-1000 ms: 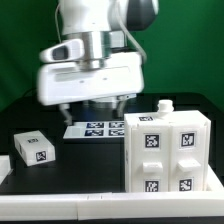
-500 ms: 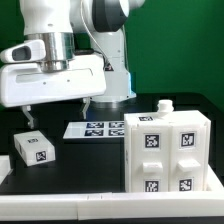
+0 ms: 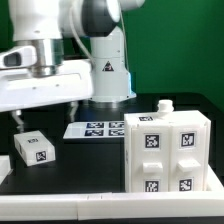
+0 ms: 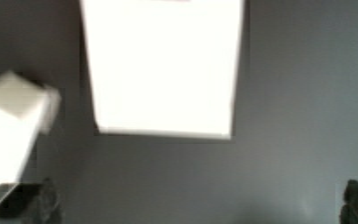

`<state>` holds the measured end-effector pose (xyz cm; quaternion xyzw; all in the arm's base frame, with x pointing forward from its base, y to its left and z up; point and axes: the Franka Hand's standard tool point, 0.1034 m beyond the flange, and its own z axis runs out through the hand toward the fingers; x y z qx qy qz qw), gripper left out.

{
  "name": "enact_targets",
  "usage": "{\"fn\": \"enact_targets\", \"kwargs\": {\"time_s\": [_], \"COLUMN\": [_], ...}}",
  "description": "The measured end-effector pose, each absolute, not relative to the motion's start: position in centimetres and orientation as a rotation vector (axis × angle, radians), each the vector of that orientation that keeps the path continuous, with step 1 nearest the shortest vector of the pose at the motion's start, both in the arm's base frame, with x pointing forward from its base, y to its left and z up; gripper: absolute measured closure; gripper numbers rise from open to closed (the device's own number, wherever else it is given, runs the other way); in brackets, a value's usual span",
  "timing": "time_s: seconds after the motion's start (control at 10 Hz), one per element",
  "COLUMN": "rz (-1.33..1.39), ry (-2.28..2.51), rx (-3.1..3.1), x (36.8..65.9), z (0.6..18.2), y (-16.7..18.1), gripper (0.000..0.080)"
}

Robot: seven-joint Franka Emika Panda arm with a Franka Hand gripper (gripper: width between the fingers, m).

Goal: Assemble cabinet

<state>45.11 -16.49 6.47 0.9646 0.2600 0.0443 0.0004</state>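
Note:
The cabinet box (image 3: 165, 150) is large and white, carries several marker tags and stands upright at the exterior view's right, with a small white knob (image 3: 163, 106) on top. A smaller white tagged block (image 3: 33, 150) lies at the exterior view's left. My gripper (image 3: 45, 114) hangs open and empty just above and behind that block. In the wrist view my gripper (image 4: 190, 200) has its dark fingertips (image 4: 19, 200) wide apart over dark table. A bright white rectangular piece (image 4: 162, 65) lies beyond them, its tags washed out. Another white piece (image 4: 12, 110) shows at the edge.
The marker board (image 3: 95, 128) lies flat on the black table between the arm's base and the cabinet box. A white strip (image 3: 60, 208) runs along the table's front edge. A green backdrop stands behind.
The arm has swung from the middle toward the exterior view's left, and the gripper now hangs over the small tagged block. The gripper stays open. The parts have not moved.

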Motion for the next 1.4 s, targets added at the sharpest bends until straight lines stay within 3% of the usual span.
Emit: {"fn": "enact_targets", "kwargs": {"time_s": [0.2, 0.7, 0.9, 1.0, 1.1, 1.4], "rz": [0.12, 0.13, 0.185, 0.195, 0.208, 0.257], "ry": [0.804, 0.817, 0.84, 0.818, 0.815, 0.834], "rx": [3.041, 3.027, 2.964, 2.964, 2.961, 2.968], "x": [43.9, 43.6, 41.6, 42.1, 42.4, 44.4], "z": [5.8, 4.8, 2.4, 2.3, 2.3, 2.3], "y": [-18.1, -18.2, -17.4, -17.6, -17.1, -10.8], "gripper": [0.0002, 0.0002, 0.0002, 0.0002, 0.0002, 0.0002]}}
